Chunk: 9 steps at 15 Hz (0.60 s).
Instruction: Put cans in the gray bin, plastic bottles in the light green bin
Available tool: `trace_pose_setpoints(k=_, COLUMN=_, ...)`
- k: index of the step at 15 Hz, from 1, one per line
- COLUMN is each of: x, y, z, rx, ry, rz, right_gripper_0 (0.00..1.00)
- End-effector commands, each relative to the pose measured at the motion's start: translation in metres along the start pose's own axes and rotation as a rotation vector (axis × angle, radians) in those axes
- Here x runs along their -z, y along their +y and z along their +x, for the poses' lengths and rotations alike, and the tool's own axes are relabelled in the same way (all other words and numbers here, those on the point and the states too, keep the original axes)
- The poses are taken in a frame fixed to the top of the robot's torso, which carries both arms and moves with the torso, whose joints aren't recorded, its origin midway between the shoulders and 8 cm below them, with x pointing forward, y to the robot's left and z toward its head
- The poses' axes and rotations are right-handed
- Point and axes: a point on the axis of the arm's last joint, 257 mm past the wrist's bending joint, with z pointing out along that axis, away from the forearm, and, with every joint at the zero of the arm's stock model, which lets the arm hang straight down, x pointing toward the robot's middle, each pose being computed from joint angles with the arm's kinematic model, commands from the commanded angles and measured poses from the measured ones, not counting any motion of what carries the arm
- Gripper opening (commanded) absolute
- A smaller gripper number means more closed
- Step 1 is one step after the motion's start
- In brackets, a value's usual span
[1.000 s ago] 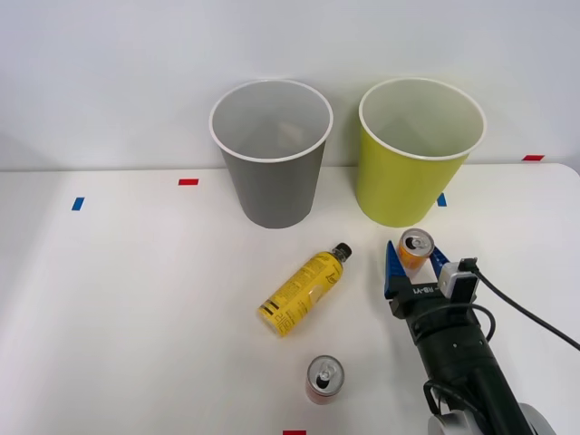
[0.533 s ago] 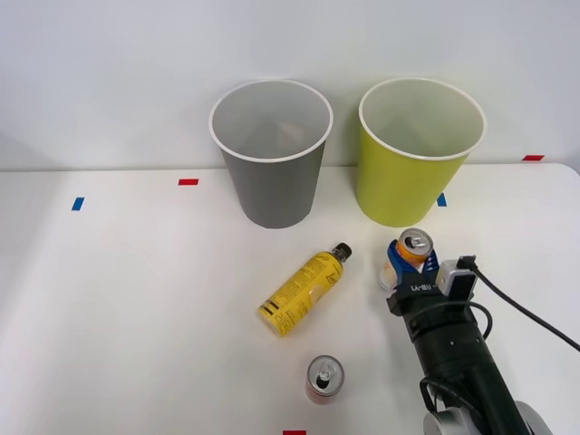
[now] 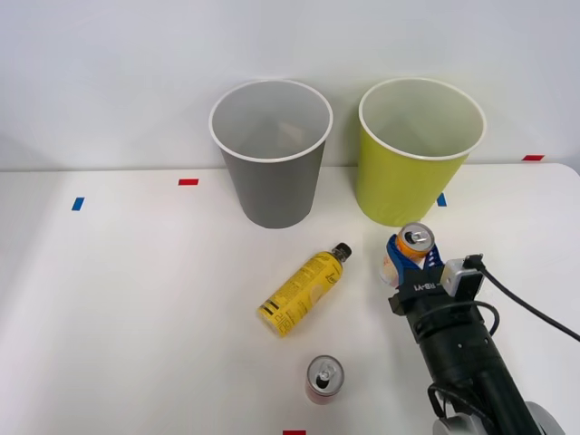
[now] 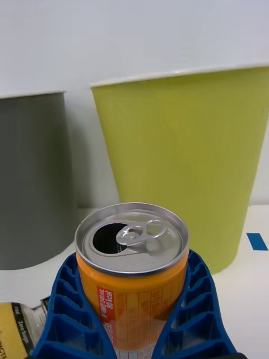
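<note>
Working across the table from the left, nothing out there has moved. The gray bin (image 3: 271,149) stands at the back, upright, and I cannot make out anything settled inside it. In front of it the yellow bottle (image 3: 303,289) lies on its side, cap pointing toward the bins, exactly where it lay a second ago. The red can (image 3: 324,378) stands upright nearer to me, also untouched. The light green bin (image 3: 420,149) sits to the right of the gray one.

The change is all at my right gripper (image 3: 410,263). A second ago its blue fingers stood apart on either side of the orange can (image 3: 413,249); now they have clamped onto its sides. In the wrist view the ribbed fingers (image 4: 202,303) press against the can (image 4: 133,269) on both flanks, its open silver top facing up. The can looks slightly shifted and tipped against the earlier frames, so I judge it gripped and perhaps just leaving the table, just in front of the green bin.

That means the grasp is done. What remains is carrying it left to the gray bin, not the nearer green one.
</note>
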Motion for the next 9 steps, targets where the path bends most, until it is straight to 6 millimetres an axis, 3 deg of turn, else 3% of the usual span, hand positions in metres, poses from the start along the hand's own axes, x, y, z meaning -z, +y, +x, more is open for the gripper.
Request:
trace_pose_setpoints(k=1, x=-0.001, y=0.012, z=-0.033, rx=-0.002, ry=-0.048, rz=-0.067, right_gripper_0=0.01)
trace_pose_setpoints(k=6, x=-0.006, y=0.038, z=-0.084, rx=-0.085, ry=-0.048, rz=-0.166, right_gripper_0=0.01)
trace_pose_setpoints(k=9, x=-0.023, y=0.053, z=-0.12, rx=-0.141, ry=-0.077, rz=-0.219, right_gripper_0=0.01)
